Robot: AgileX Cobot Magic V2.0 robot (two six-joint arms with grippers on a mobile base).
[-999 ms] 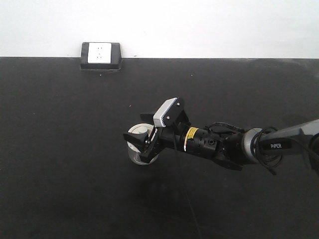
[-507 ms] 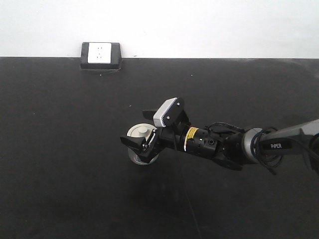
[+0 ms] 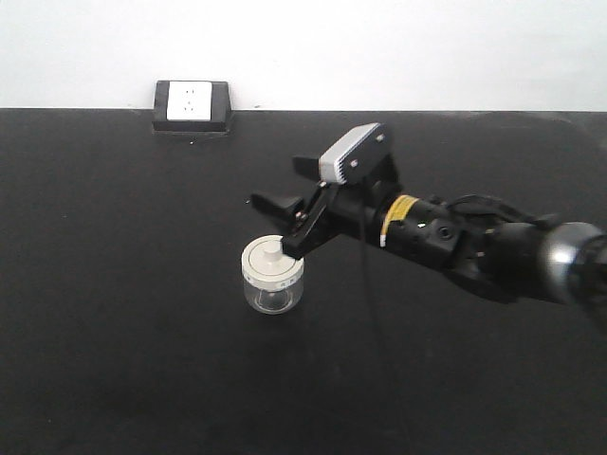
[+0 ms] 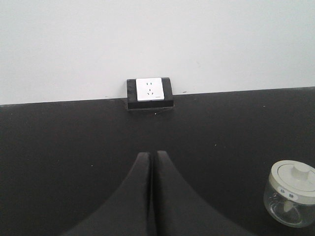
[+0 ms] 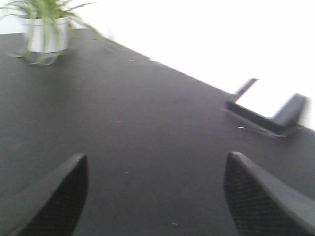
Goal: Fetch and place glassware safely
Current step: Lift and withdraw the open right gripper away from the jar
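We see the glass jar [image 3: 272, 279] standing upright on the black table [image 3: 114, 284], well in front of the wall socket box [image 3: 193, 104]. Our right gripper [image 3: 285, 220] hangs just above the jar, fingers spread and empty. Our left gripper [image 4: 152, 162] has its fingers pressed together, left of the jar.

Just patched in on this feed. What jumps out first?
The glass jar with its cream lid stands alone and upright mid-table on the black surface. Just above and right of it hangs the right gripper, open and empty. At the far edge against the white wall sits a socket box.
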